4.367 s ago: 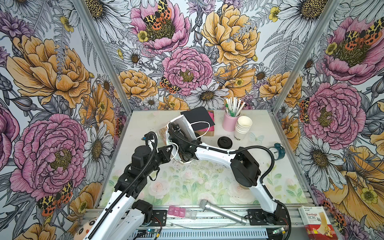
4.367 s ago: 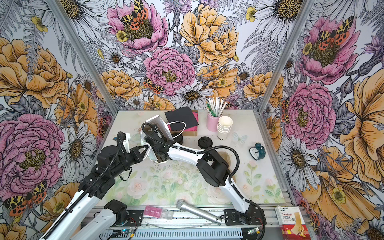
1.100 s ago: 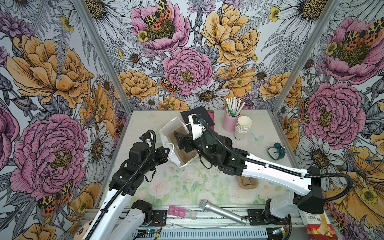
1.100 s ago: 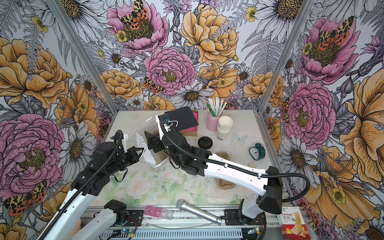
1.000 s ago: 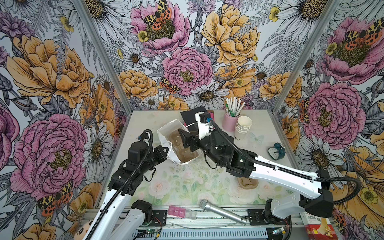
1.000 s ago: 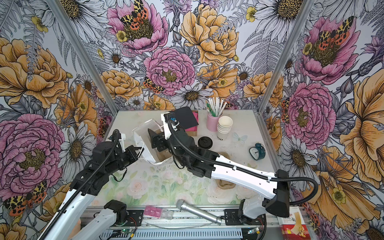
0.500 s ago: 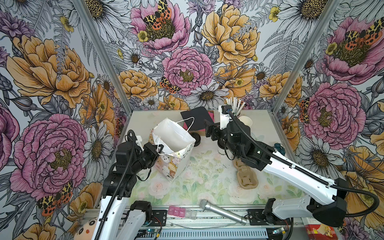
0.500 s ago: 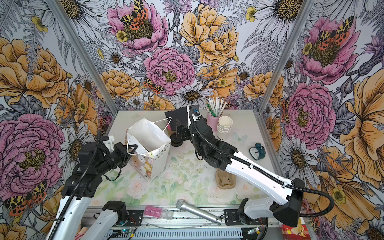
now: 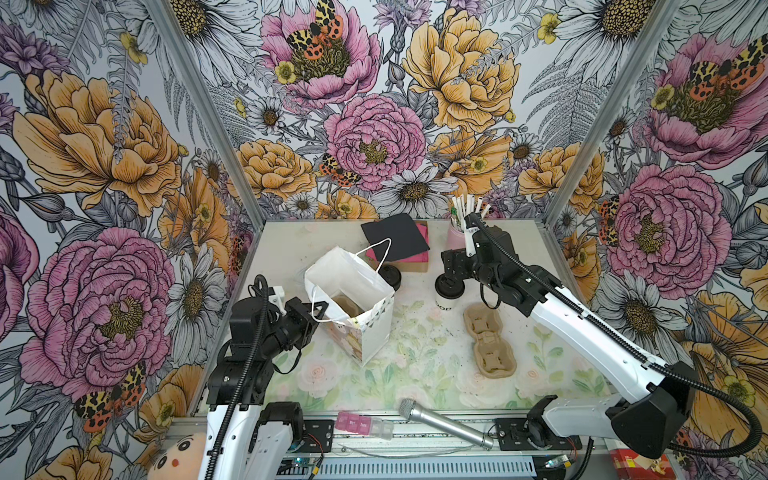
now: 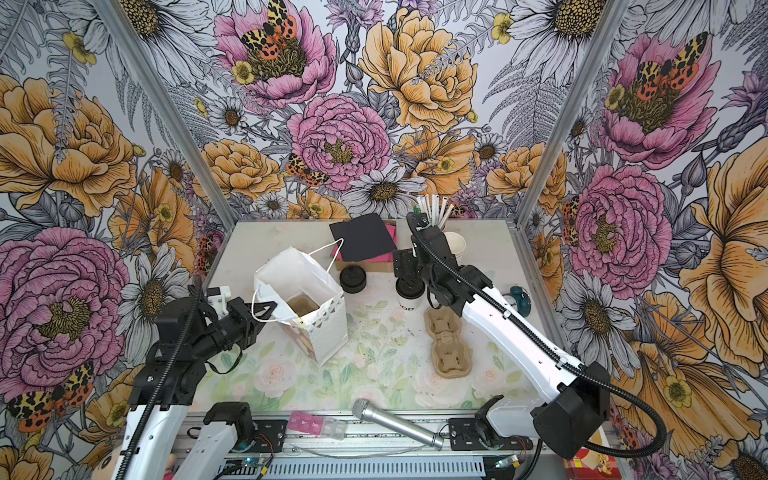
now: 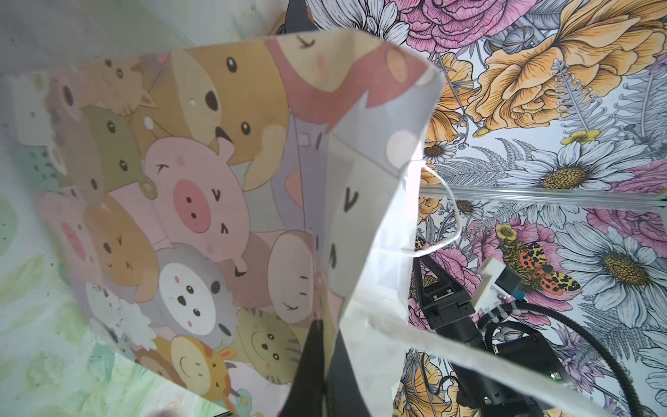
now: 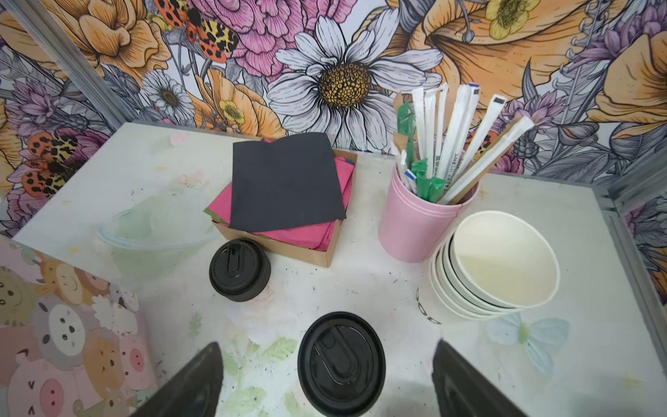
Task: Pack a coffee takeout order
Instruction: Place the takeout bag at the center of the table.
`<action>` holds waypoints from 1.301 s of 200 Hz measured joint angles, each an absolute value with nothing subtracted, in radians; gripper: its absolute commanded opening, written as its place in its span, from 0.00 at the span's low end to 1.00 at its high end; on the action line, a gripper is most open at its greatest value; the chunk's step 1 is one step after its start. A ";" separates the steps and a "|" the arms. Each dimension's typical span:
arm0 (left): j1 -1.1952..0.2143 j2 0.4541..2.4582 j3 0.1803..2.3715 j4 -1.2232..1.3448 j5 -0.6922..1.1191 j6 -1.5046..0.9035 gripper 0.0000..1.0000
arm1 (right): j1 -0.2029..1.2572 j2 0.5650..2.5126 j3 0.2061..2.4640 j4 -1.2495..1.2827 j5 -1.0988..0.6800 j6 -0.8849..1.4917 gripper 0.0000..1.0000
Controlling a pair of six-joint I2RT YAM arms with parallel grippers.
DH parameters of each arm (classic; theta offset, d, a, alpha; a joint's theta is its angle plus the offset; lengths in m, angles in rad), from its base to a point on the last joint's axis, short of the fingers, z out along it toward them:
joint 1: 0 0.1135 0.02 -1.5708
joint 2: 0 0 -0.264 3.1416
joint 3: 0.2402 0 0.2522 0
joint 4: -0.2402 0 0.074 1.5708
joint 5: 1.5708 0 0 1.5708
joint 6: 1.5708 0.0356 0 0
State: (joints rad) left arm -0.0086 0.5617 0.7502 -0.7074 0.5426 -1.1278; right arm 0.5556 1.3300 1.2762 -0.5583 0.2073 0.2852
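Call the back wall twelve o'clock. Nearest us, the left arm climbs from the front rail at seven, elbow folded, wrist levelled toward three. The left gripper (image 9: pixel 319 308) is clamped tight on the rim of the paper bag (image 9: pixel 370 332), right at its cord handle. The bag stands upright and open-mouthed, with a brown pulp tray (image 9: pixel 347 305) down inside.

The right arm reaches in from five o'clock, long white forearm stretched to mid-table (image 9: pixel 415 361), wrist tipped down. The right gripper (image 12: pixel 325 344) hangs over the white cup (image 9: pixel 444 306), jaws spread wide, a finger either side with clear gaps, gripping nothing. That cup stands at two o'clock of the bag, black lid (image 12: pixel 341 364) on top, black lettering on its side.

Round about: a microphone (image 9: pixel 440 422) lies along the front edge at six. A cup carrier (image 9: pixel 486 340) sits at five o'clock of the cup, just beside the forearm. A second black lid (image 9: pixel 390 276) sits between bag and cup, at ten o'clock of the cup. Farther back, the black napkin (image 9: pixel 395 241) lies skewed atop the pink napkins (image 12: pixel 299 234) in a cardboard box (image 12: pixel 317 254) at twelve. Close behind the right wrist stand a pink holder (image 12: pixel 415 224) of wrapped straws and a tilted stack of lidless cups (image 12: pixel 501 260).

The bag is plain white inside, cartoon animals outside. The lids are glossy moulded plastic, the napkin matte and square, the carrier rough pulp.
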 measured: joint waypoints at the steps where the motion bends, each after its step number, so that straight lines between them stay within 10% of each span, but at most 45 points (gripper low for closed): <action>1: -0.009 0.562 0.749 -0.707 0.543 -1.128 0.00 | 0.552 1.332 1.276 -0.561 0.204 0.284 0.92; 260: 0.012 0.607 0.724 -0.719 0.532 -1.037 0.00 | 0.412 1.697 1.451 -0.894 -0.065 -0.112 1.00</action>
